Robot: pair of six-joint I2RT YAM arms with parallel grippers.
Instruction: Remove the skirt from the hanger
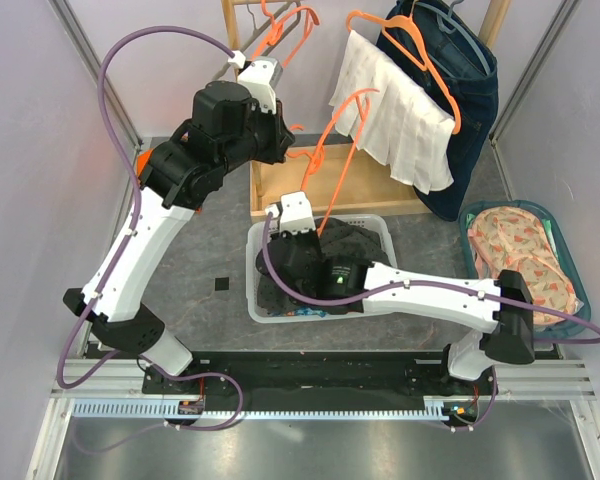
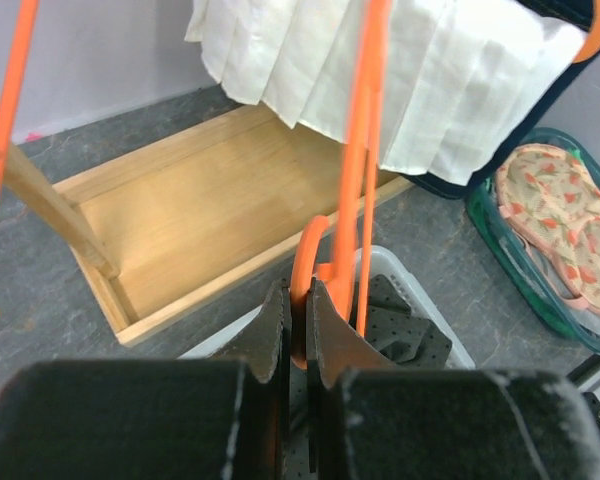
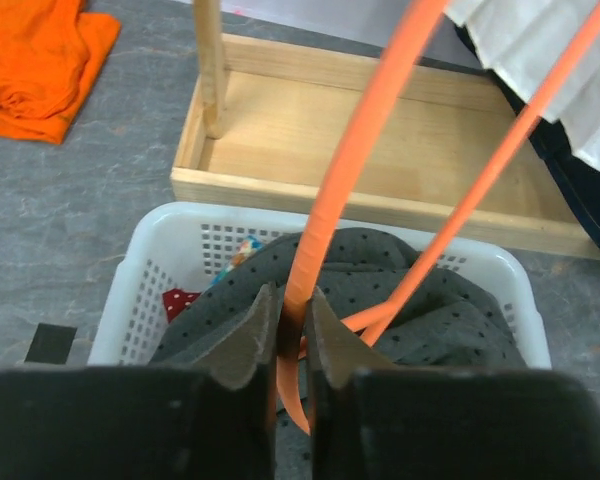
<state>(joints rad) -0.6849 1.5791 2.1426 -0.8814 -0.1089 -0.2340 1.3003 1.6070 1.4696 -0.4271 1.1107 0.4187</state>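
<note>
An orange hanger [image 1: 332, 160] stands steeply over a white basket [image 1: 255, 270]. A grey skirt with black dots [image 1: 365, 240] lies bunched in the basket, and the hanger's lower end is above its folds. My left gripper [image 1: 292, 152] is shut on a curved part of the hanger [image 2: 355, 200], jaws pinched on it [image 2: 300, 290]. My right gripper [image 1: 310, 235] is shut on one hanger arm [image 3: 350, 170] just above the skirt [image 3: 450, 310], jaws tight around it [image 3: 288, 300]. The skirt also shows in the left wrist view [image 2: 400, 325]. Whether the skirt is still fastened to the hanger is hidden.
A shallow wooden box [image 1: 280, 185] sits behind the basket. A white pleated garment [image 1: 390, 110] and a denim one [image 1: 475, 110] hang on a rack at back right. A teal basket of floral cloth [image 1: 520, 250] is at right. An orange cloth [image 3: 30, 60] lies left.
</note>
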